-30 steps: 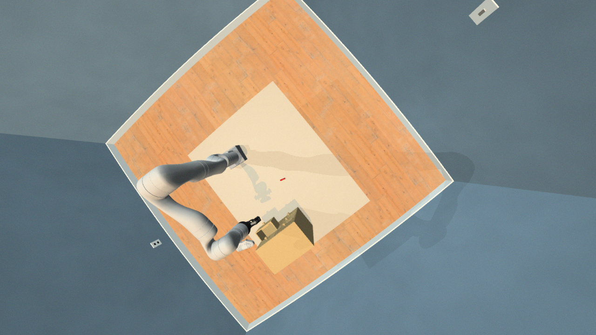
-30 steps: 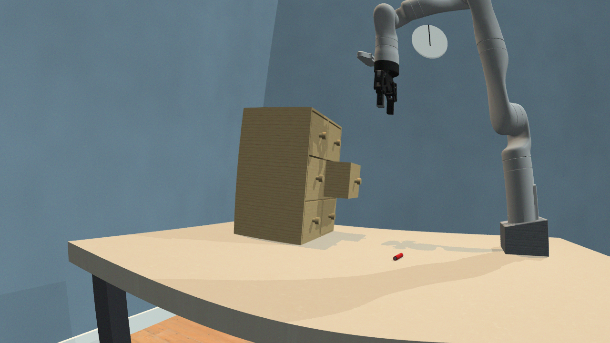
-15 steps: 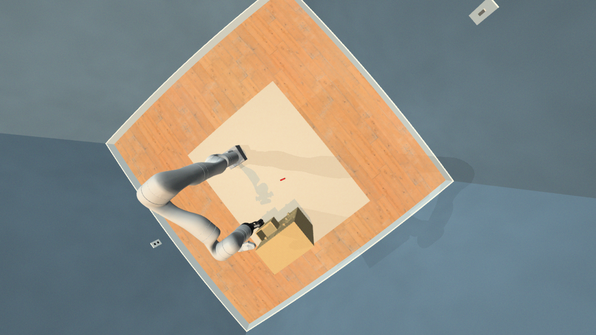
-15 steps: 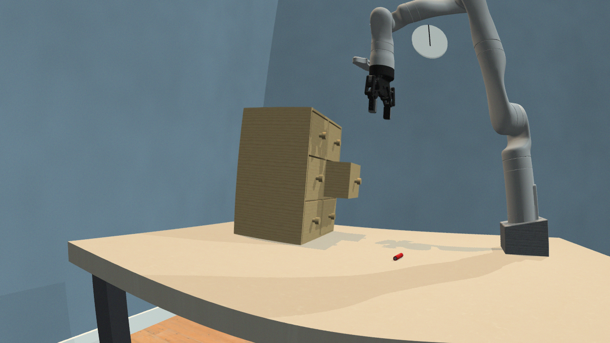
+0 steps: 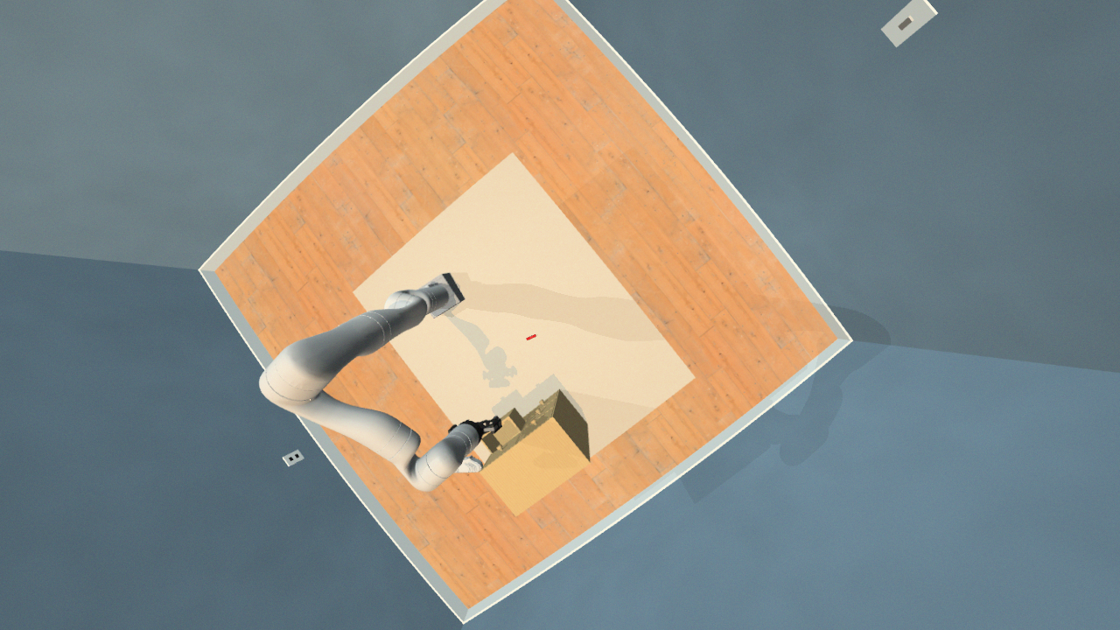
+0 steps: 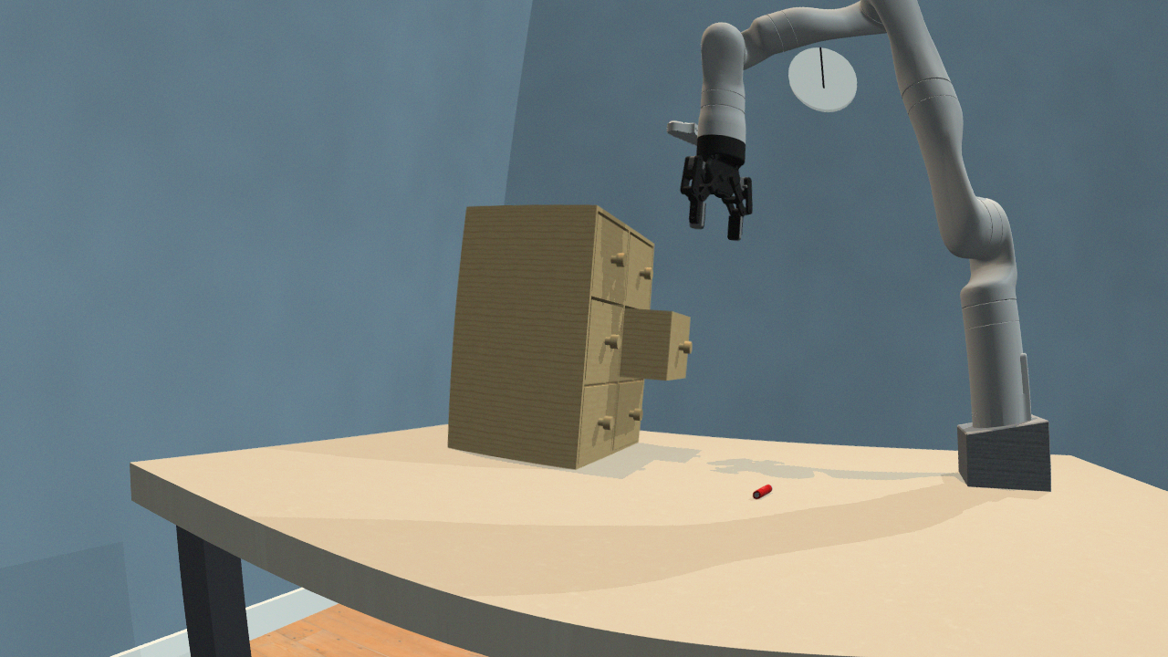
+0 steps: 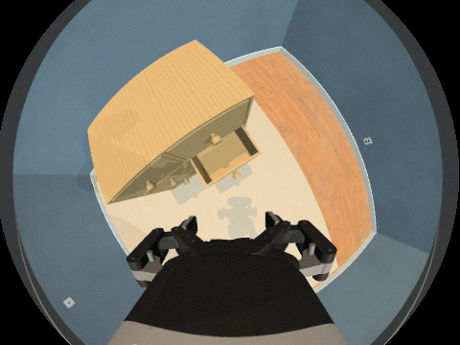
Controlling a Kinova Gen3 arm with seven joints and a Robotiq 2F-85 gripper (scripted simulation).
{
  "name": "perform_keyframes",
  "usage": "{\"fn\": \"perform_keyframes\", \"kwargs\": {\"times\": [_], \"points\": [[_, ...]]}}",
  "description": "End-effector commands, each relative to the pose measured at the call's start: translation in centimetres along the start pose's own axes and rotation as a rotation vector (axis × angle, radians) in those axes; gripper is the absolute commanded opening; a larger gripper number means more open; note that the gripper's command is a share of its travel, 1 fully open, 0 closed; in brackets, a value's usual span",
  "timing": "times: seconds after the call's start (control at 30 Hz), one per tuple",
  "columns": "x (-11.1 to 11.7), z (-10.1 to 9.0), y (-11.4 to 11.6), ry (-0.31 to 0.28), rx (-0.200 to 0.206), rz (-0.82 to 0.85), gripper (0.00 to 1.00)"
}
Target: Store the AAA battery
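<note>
Battery, AAA, red, lying on its side on the table before the chest; probably light, rigid, prone to rolling; best grasped across mid-length. Gripper: jaws wide, nothing between them.

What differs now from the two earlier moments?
The gripper has turned about its own axis and dipped slightly, above the pulled-out drawer's level. Nothing was gripped or released. The chest, drawer and red battery stayed put.
</note>
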State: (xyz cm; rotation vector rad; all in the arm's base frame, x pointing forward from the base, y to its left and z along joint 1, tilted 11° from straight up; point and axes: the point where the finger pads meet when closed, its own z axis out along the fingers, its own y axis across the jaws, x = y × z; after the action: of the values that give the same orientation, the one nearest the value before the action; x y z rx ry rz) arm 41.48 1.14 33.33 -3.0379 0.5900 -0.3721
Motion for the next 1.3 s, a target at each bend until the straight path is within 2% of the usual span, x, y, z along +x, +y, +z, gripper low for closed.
{"fn": "perform_keyframes", "kwargs": {"times": [0.0, 1.27], "points": [[0.5, 0.6, -0.7, 0.002, 0.005, 0.029, 1.00], [3.3, 4.1, -2.5, 0.030, -0.001, 0.330, 1.00]]}}
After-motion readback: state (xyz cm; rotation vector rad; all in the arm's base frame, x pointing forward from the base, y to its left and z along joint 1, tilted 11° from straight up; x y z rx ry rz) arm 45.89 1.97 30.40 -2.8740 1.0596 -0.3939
